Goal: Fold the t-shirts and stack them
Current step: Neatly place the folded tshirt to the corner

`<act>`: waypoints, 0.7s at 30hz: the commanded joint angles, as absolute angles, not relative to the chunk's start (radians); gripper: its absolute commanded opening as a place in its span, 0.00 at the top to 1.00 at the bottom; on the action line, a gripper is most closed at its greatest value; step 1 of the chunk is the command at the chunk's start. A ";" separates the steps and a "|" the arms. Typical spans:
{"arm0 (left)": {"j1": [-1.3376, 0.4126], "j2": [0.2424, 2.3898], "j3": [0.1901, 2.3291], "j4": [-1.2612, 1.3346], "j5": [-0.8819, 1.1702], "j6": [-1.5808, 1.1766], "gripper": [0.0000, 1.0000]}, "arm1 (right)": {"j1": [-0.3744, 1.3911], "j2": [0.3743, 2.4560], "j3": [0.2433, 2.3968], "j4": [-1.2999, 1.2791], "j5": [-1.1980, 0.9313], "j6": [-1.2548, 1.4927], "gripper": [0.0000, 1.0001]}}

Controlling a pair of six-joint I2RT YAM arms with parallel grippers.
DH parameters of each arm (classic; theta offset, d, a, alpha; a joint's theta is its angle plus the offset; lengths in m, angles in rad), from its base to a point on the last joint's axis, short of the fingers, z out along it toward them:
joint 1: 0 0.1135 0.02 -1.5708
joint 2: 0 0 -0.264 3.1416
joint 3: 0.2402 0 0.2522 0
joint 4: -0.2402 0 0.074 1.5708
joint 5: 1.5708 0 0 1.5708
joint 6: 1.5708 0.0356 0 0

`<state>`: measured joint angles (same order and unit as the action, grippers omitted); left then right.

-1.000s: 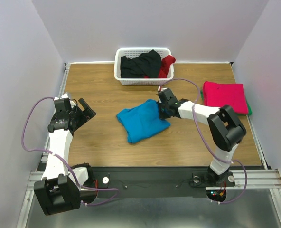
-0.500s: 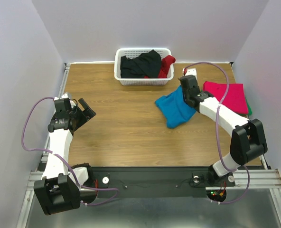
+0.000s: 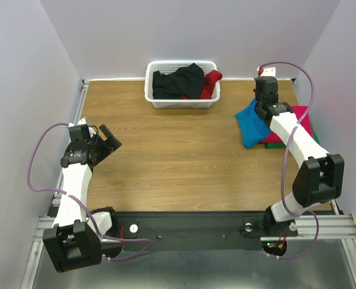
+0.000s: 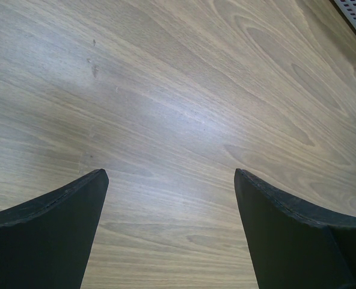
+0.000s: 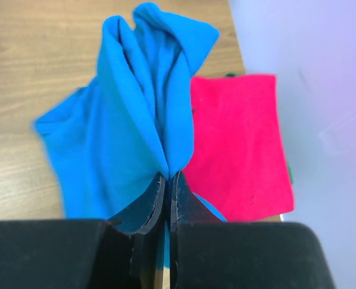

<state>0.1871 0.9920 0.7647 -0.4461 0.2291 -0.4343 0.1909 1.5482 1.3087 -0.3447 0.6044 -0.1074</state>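
The blue shirt [image 3: 251, 124] hung bunched from the right jaws at the far right of the bench [image 3: 166, 162], and the stack it was bound for lay just to its right. That stack was the red shirt [image 3: 303, 116], folded flat on a green shirt [image 3: 273, 144] of which only the edges showed. In the overhead view the blue cloth overlapped the stack's left edge, while most of it was over bare wood. In the right wrist view the blue shirt [image 5: 127, 120] trailed straight ahead of the jaws in loose vertical folds. The red shirt [image 5: 238, 138] ran alongside it on the right, so the long axes of both lay roughly parallel. The coming move probably called for a short carry to the right, so that the blue cloth would come square over the red.

The right arm [image 3: 286, 129] was the only one near; the left arm [image 3: 76, 174] stood well apart at the bench's left side.

The right jaws were pinched tight on a gathered edge of the blue shirt, with hardly a gap between them. The left jaws stood wide apart above bare wood, holding and touching nothing.

A black shirt [image 3: 178, 81] and a dark red shirt [image 3: 213, 81] lay unfolded in the basket [image 3: 148, 90] at the back.
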 commanded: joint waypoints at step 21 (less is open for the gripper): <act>0.193 0.988 0.761 -0.431 0.247 -0.422 0.02 | 0.121 1.483 1.589 -0.400 0.565 -0.097 1.00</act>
